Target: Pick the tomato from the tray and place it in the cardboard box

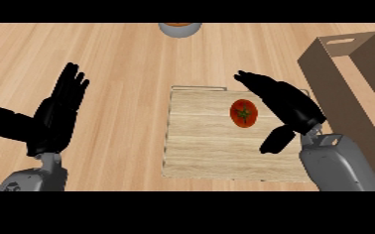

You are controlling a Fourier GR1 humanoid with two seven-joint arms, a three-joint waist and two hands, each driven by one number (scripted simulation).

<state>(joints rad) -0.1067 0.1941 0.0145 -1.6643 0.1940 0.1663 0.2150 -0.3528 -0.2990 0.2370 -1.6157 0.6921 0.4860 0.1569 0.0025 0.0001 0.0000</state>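
Wood counter (117,54) — tomato (243,112) on the tray (198,148), my right hand (293,106) spread wide just beside it, left hand (57,114) open, idle.
Risk — a finger nudge could roll it away before I close; cardboard box (337,64) stands at right.

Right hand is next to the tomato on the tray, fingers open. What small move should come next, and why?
Probably ease the black right hand slightly leftward and down so it can close round the round red tomato. The hand is open just right of the tomato, which lies ungrasped on the light wooden tray; nothing is held yet.
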